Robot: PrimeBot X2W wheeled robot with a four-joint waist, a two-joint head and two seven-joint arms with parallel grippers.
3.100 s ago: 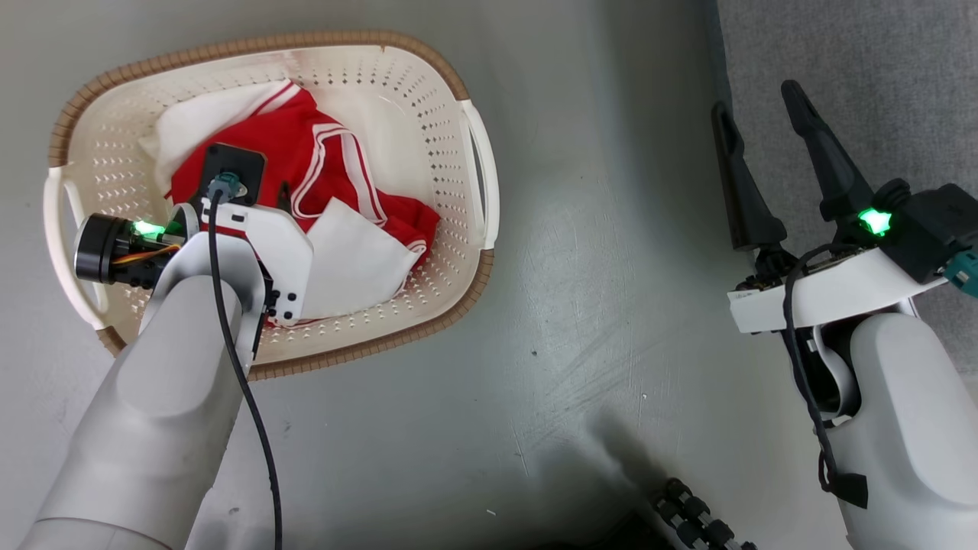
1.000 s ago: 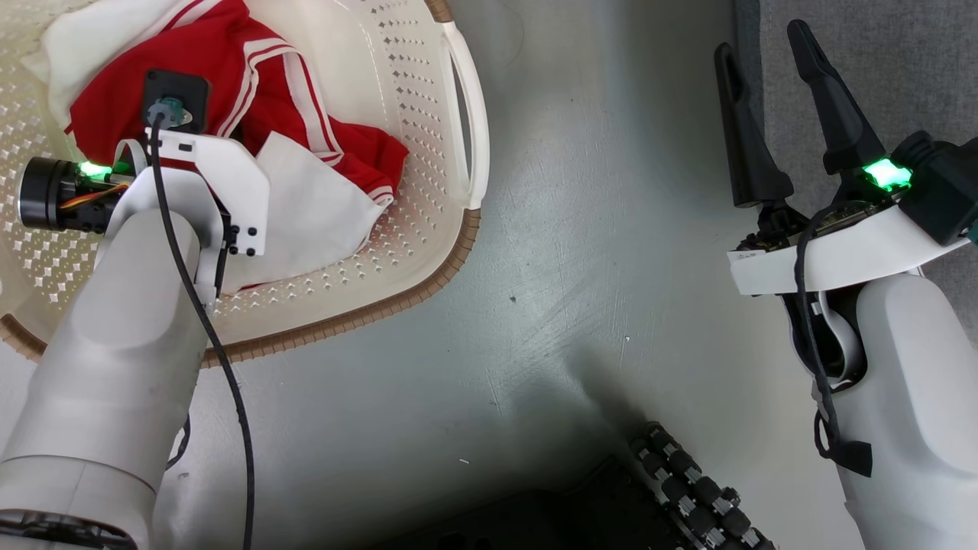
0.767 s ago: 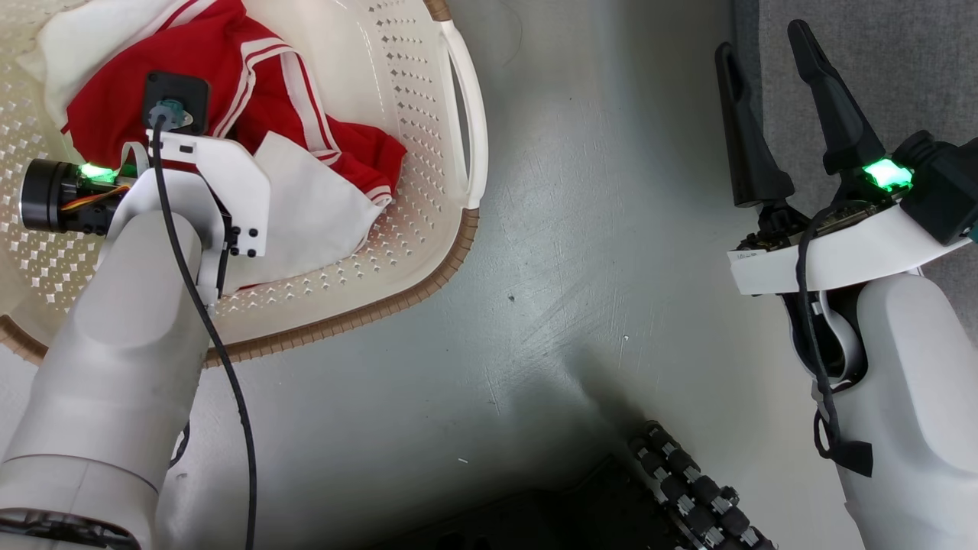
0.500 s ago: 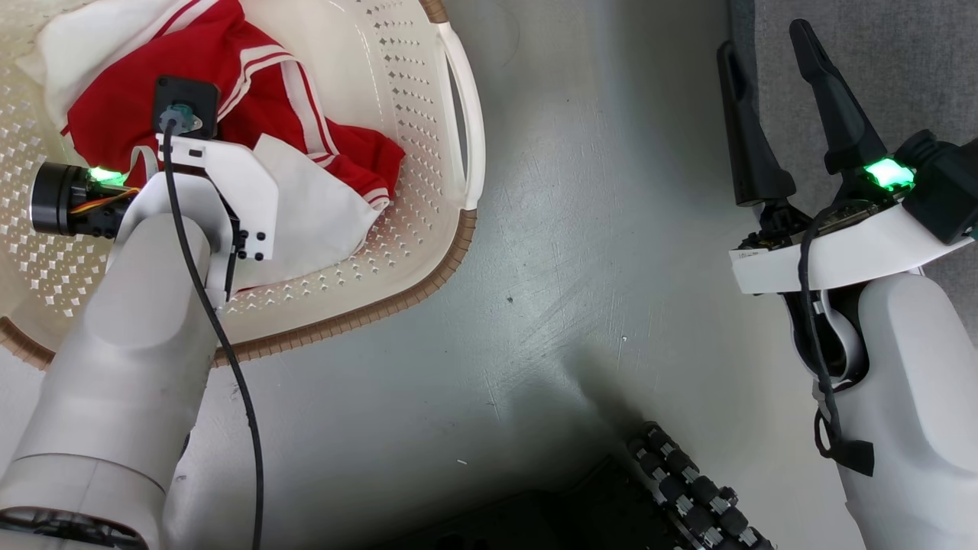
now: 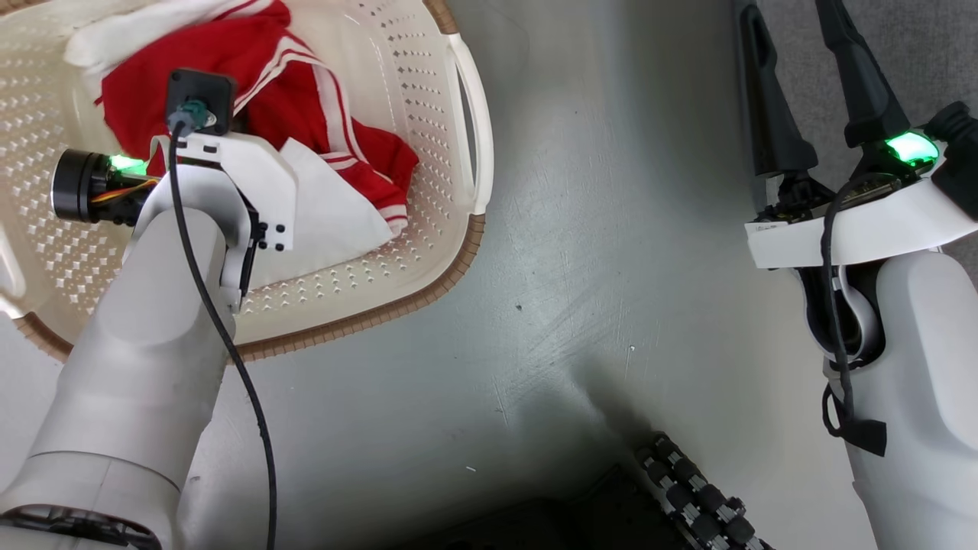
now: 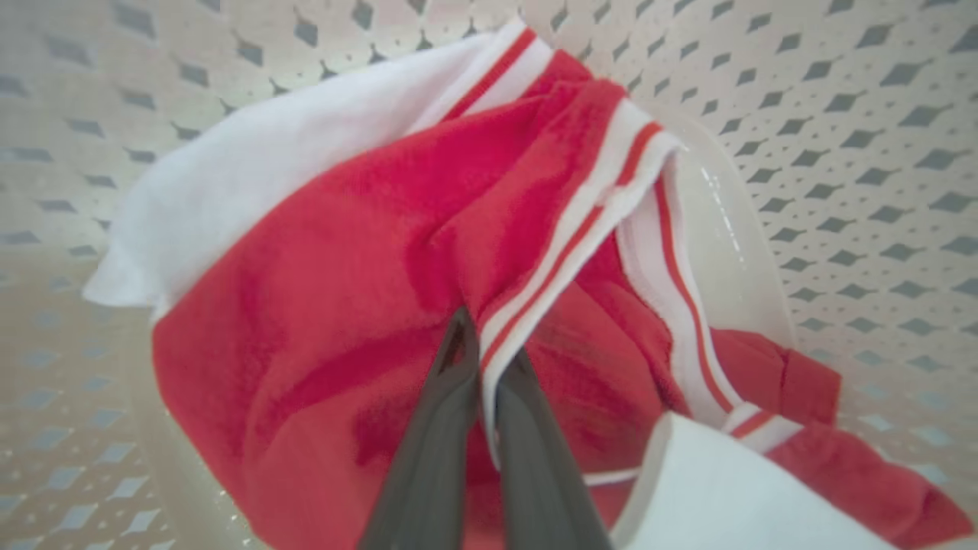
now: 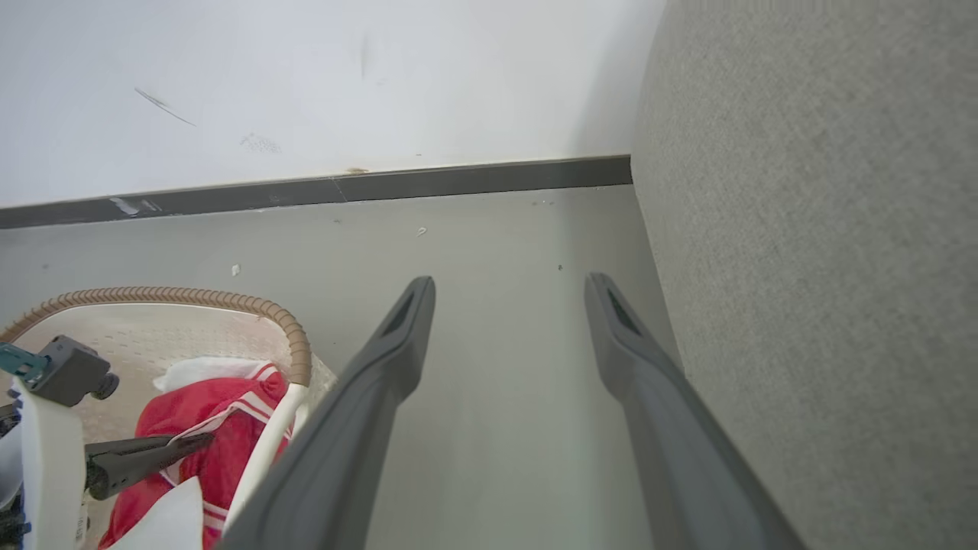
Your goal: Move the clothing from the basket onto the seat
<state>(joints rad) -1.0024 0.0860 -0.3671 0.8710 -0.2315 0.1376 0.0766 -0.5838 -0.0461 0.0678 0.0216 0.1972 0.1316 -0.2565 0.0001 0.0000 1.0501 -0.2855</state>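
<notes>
Soft bright red clothing point(image 6: 328, 260) with white panels and thin striped trim: bunched in the bottom of the oval cream-white perforated plastic basket point(image 5: 428, 92) with the brown woven-look rim. None of it is on the seat yet. Can't tell if it's 1 garment or 2. A white panel lies over the near part of the heap.

Left hand point(image 6: 487, 347) is down in the basket. Its 2 dark fingers are pressed together on a raised fold of the clothing right at the striped hem, with white trim running out between the tips. The bite looks narrow, only an edge of fabric.

Right hand point(image 7: 508, 284) is spread wide and holds nothing. It sits above the grey floor point(image 5: 581, 229), just beside the large grey fabric-upholstered seat point(image 7: 825, 229). The basket stands on that floor, apart from the seat, bare floor between.

Step, judged: grasp made, lift-out comes next.

Risks:
- Slip. The pinch sits on the hem edge of soft fabric, so the weight of the hanging rest could pull it out on the lift.
- Drop. If it slips during the carry over the gap, it lands on the floor short of the seat.
- Snag. Trailing cloth may catch the rim or the white side handle point(image 5: 480, 130) and drag or tip the light basket.
- Partial pick. If 2 pieces are tangled, 1 may ride up and fall off, or stay behind.
- Low lift. A long tail sweeps the floor.
</notes>
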